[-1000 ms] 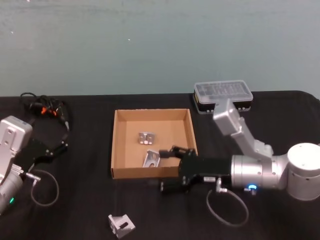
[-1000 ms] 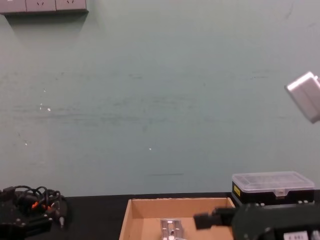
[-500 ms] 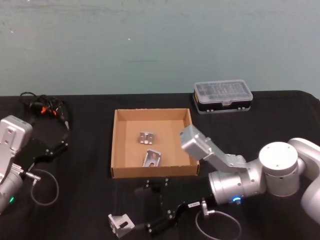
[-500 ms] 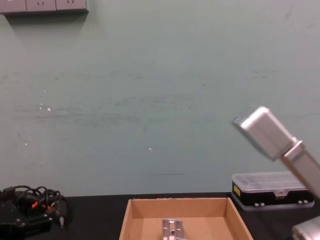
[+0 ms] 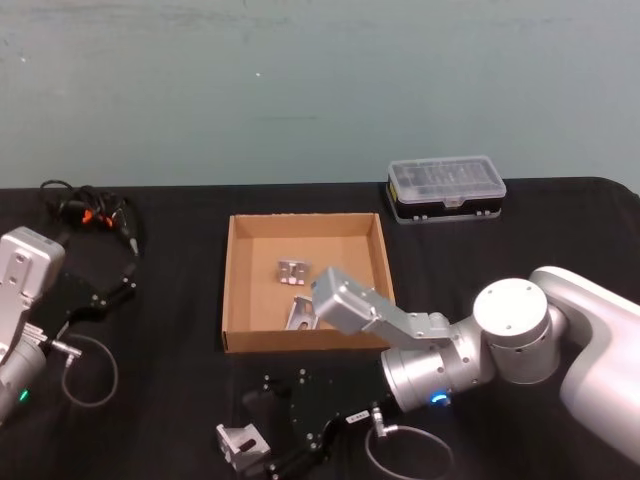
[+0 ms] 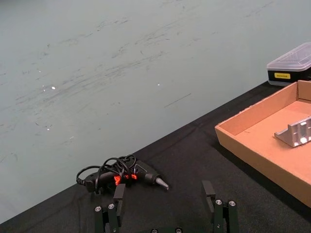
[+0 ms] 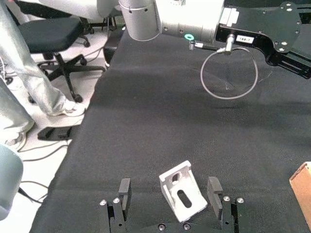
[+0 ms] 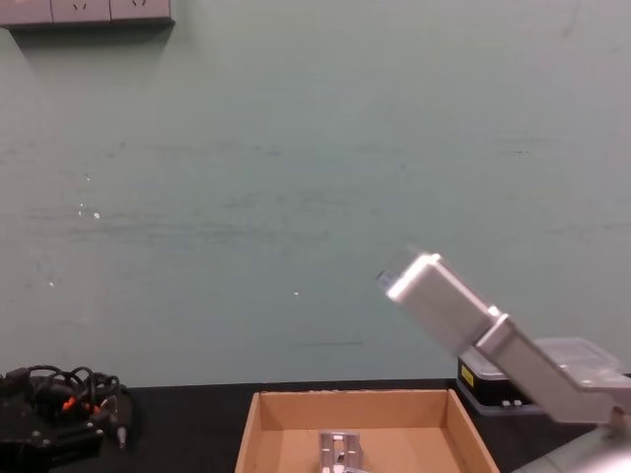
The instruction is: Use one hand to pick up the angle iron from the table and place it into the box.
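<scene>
The right tool [image 5: 262, 432] is low over the black counter [image 5: 170, 400], just off the cardboard box's [image 5: 228, 290] near left corner. Its jaws are spread wide, with an angle iron [image 7: 182, 196] lying on the counter between them, not clamped. Two more angle irons [image 5: 292, 273] lie inside the box. The left tool [image 6: 164, 194] rests well left of the box, jaws apart.

A clear-lidded black case [image 5: 446, 190] sits back right; tangled cables [image 5: 88, 214] lie back left.
</scene>
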### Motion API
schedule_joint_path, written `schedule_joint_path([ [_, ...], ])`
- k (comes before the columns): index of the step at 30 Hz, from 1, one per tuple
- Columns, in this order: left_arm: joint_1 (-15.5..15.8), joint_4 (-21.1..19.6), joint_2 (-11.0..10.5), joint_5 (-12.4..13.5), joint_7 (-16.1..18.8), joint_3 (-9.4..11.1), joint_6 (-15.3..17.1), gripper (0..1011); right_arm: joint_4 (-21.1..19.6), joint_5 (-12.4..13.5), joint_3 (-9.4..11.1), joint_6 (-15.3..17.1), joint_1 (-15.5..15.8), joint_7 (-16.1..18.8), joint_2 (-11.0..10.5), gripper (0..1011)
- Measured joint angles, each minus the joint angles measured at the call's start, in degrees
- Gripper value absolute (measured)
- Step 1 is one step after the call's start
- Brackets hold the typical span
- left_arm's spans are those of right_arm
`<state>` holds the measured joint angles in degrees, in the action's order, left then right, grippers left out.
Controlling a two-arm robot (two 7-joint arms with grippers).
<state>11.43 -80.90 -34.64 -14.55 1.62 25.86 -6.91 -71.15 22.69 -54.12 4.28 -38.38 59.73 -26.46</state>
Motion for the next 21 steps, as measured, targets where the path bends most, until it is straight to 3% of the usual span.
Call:
schedule_joint_path([
  [21,0.00,0.00,0.00,0.00,0.00,0.00,0.00,1000,4.83,-2.08,-2.08,0.19,-1.91,-1.03,4.53,1002],
])
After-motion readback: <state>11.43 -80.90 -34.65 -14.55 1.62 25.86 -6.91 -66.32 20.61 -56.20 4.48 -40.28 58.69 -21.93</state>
